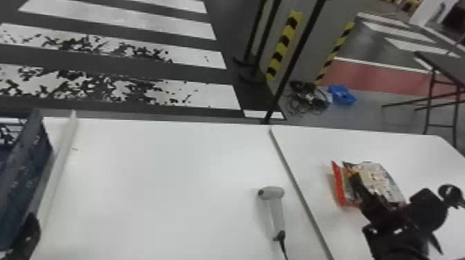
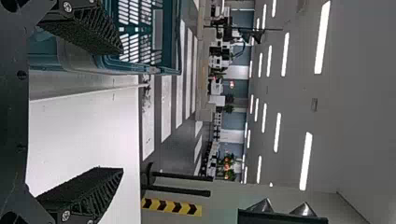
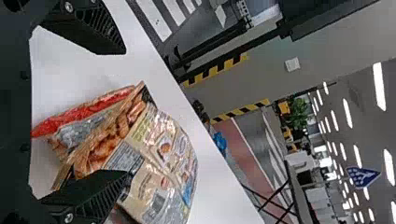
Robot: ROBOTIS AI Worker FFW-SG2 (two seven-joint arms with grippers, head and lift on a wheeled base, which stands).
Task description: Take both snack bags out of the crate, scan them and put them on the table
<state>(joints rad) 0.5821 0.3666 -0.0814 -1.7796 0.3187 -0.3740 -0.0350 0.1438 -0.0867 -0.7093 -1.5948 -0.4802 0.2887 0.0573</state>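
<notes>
On the right part of the table, my right gripper (image 1: 363, 194) is over two snack bags (image 1: 380, 179) lying against each other. The right wrist view has the right gripper (image 3: 126, 112) open, one finger overlapping the beige printed bag (image 3: 161, 161); the red-edged bag (image 3: 84, 112) leans beside it. At the head view's lower left, my left gripper (image 1: 27, 237) is by the dark blue crate (image 1: 26, 173). In the left wrist view the left gripper (image 2: 122, 111) is open with nothing held, one finger overlapping the crate's rim (image 2: 140, 67).
A light grey hand scanner (image 1: 276, 204) with a black cable lies on the table (image 1: 166, 179), left of the seam. A raised white strip (image 1: 60, 166) runs alongside the crate. Black poles (image 1: 294, 62) stand beyond the far table edge.
</notes>
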